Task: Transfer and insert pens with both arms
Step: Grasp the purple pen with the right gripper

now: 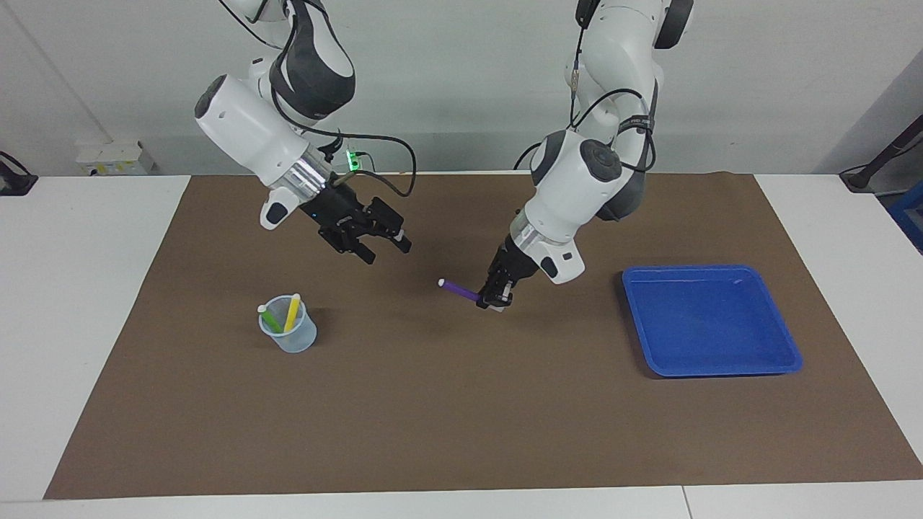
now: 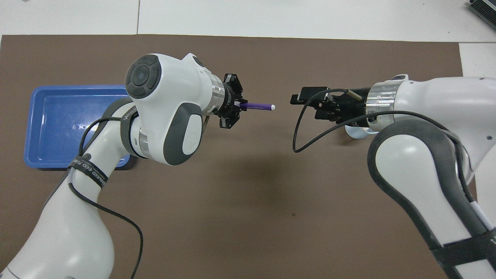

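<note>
My left gripper (image 1: 495,298) is shut on the purple pen (image 1: 458,289) and holds it level above the middle of the brown mat, white cap end pointing toward the right arm. In the overhead view the left gripper (image 2: 237,105) grips the purple pen (image 2: 259,105) by its back end. My right gripper (image 1: 386,251) is open and empty in the air, facing the pen's cap with a short gap between them; it also shows in the overhead view (image 2: 296,100). The yellow pen (image 1: 291,313) and green pen (image 1: 270,318) stand in a light blue cup (image 1: 292,343).
A blue tray (image 1: 710,324) lies on the mat toward the left arm's end and holds nothing; it also shows in the overhead view (image 2: 58,116). The cup stands toward the right arm's end, mostly hidden under the right arm from above.
</note>
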### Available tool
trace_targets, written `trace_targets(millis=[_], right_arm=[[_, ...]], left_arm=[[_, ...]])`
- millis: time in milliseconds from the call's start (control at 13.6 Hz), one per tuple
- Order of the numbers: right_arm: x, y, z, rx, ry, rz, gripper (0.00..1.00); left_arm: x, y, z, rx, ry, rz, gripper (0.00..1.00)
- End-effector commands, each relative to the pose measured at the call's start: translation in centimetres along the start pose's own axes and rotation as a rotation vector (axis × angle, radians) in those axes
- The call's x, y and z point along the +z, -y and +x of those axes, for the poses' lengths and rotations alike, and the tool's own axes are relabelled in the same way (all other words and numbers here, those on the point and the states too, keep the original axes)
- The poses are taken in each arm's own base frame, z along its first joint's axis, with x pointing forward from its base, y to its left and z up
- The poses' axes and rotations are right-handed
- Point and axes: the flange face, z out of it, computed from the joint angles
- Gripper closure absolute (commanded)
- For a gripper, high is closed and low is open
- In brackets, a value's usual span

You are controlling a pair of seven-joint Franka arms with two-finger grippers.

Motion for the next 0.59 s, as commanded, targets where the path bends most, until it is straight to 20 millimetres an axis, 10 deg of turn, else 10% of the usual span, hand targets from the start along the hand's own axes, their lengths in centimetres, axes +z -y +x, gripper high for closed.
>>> trace_targets(millis=[0, 516], right_arm=[[0.5, -0.5, -0.6, -0.007, -0.001, 0.009, 0.0], [-0.2, -2.6, 0.6, -0.128, 0.013, -0.012, 0.05]], left_arm=[[0.2, 1.3, -3.0, -0.072, 0.033, -0.064, 1.0], [0.7, 3.3, -7.5, -0.091, 0.106, -0.053, 1.0]])
